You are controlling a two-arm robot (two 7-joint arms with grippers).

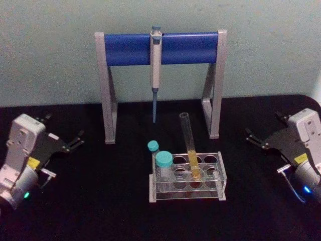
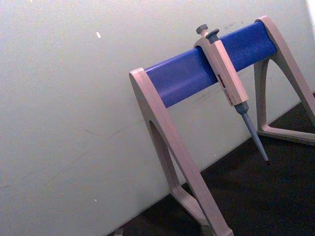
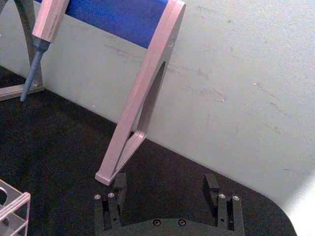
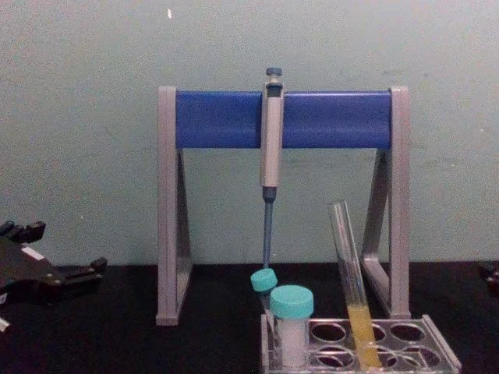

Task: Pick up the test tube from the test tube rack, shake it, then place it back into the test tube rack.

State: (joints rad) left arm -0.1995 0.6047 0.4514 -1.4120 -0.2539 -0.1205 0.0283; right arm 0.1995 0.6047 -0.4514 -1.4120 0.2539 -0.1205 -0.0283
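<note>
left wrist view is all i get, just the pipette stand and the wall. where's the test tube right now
Observer: The test tube stands tilted in the test tube rack, in front of the pipette stand.
Operator: either gripper near it
Observer: No. The left gripper and the right gripper are both open and empty, well out to either side of the rack.

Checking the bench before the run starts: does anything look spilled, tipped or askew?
Nothing is spilled or broken. The test tube leans in the test tube rack, open top tilted to the left, not upright. The rear teal-capped vial tilts too. The left end effector and right end effector hover open at the table's sides.
</note>
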